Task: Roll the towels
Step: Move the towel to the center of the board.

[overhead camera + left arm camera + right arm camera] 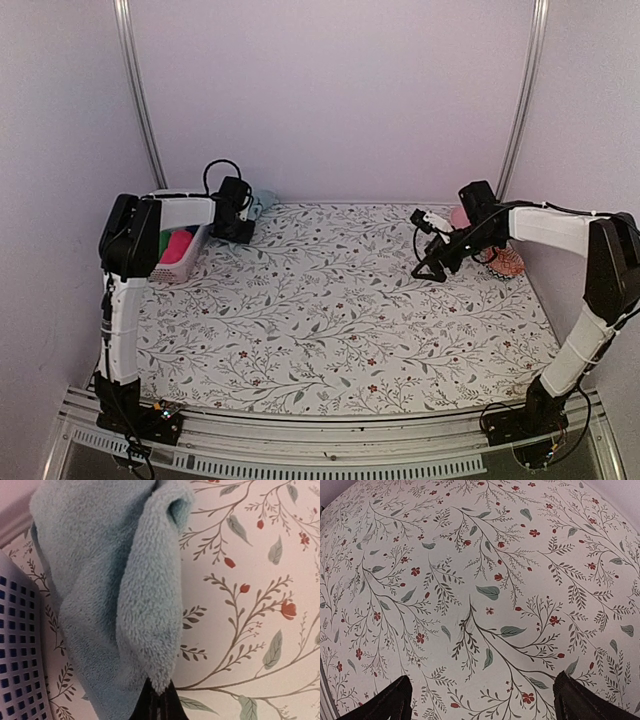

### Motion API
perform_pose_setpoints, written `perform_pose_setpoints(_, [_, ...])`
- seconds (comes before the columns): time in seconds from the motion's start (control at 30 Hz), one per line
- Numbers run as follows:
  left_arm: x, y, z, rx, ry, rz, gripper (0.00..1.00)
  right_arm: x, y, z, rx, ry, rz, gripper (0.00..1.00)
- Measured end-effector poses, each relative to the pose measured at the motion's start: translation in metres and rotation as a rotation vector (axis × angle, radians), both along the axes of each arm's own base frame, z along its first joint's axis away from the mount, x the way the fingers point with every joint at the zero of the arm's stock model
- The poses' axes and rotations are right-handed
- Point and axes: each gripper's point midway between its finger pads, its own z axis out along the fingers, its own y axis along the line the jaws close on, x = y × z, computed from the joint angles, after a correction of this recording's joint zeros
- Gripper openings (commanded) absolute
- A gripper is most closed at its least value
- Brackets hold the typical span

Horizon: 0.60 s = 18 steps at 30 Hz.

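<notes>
The pale blue towel (125, 580) hangs crumpled over the floral table cover, pinched at one corner by my left gripper (160, 694), which is shut on it. In the top view this gripper (238, 228) is at the back left, with the blue towel (263, 203) bunched against the back wall. A pink cloth (459, 216) shows behind my right arm, mostly hidden. My right gripper (428, 266) is open and empty, held above the cover at the back right. Its fingertips (395, 697) frame bare cover in the right wrist view.
A white perforated basket (188, 262) at the back left holds a bright pink roll and a green roll; its wall (15, 650) is right beside the blue towel. A red patterned container (507, 262) stands by the right wall. The floral cover (330, 320) spans the table.
</notes>
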Motion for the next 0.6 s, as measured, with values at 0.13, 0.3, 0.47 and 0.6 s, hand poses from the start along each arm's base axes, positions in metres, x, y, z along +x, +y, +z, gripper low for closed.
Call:
perform_pose_setpoints(0.13, [-0.015,-0.022,0.019,-0.029,-0.012,-0.056,0.00,-0.005,-0.001,0.018,0.016,-0.066,0.008,0.99])
perform_pose_setpoints(0.3, [-0.052,-0.076,0.060,-0.109,-0.054,-0.186,0.00,-0.010,0.000,0.043,0.057,-0.176,0.033,0.99])
perform_pose_setpoints(0.47, [-0.115,-0.173,0.093,-0.295,-0.070,-0.397,0.00,-0.024,0.001,0.063,0.110,-0.260,0.069,0.99])
perform_pose_setpoints(0.6, [-0.188,-0.269,0.103,-0.457,-0.026,-0.611,0.18,-0.030,0.005,0.076,0.162,-0.288,0.105,0.99])
